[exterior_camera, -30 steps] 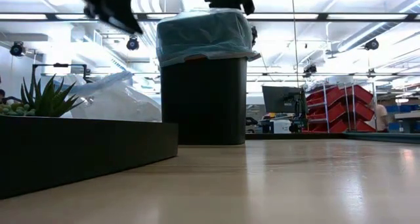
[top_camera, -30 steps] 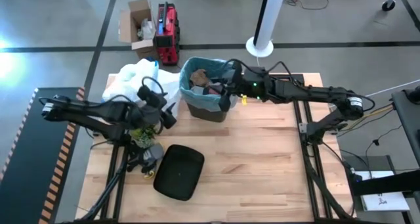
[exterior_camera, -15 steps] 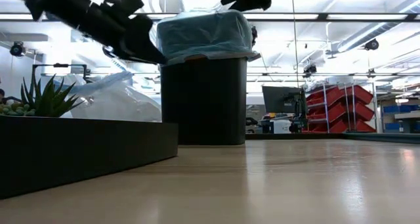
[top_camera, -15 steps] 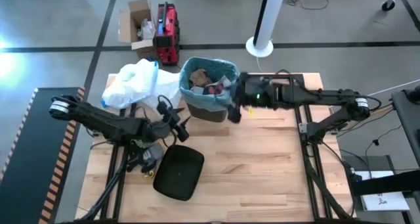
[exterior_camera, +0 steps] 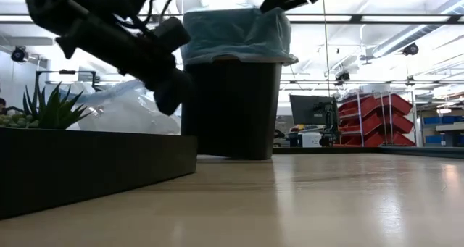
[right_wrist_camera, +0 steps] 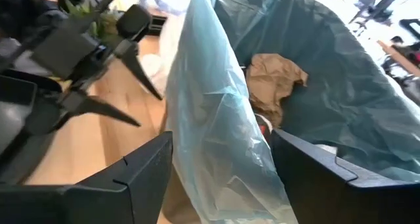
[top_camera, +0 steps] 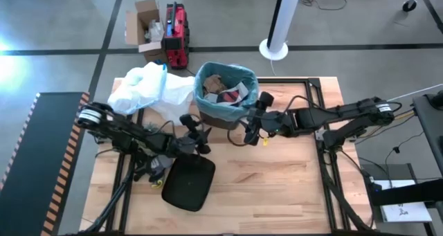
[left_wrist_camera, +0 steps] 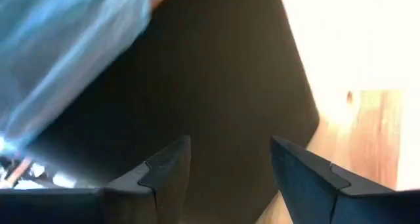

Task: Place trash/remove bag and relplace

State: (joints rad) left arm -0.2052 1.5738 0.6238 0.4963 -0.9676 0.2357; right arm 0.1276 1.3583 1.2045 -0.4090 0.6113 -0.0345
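Both hands flank the bin: the right hand point(top_camera: 250, 130), fingers closed on the liner, sits nearest the blue bag point(right_wrist_camera: 216, 138) rim; left hand point(top_camera: 196, 125) open, beside the bin wall point(left_wrist_camera: 216, 86).

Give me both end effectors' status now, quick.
Left end effector: open, holding nothing, beside the black bin.
Right end effector: clamped on the blue bag at the bin's rim.

bin point(top_camera: 223, 117) stands between both claws; lid point(top_camera: 188, 182) blocks left front.

Open end effector point(left_wrist_camera: 230, 165) facing dark bin point(left_wrist_camera: 216, 73)
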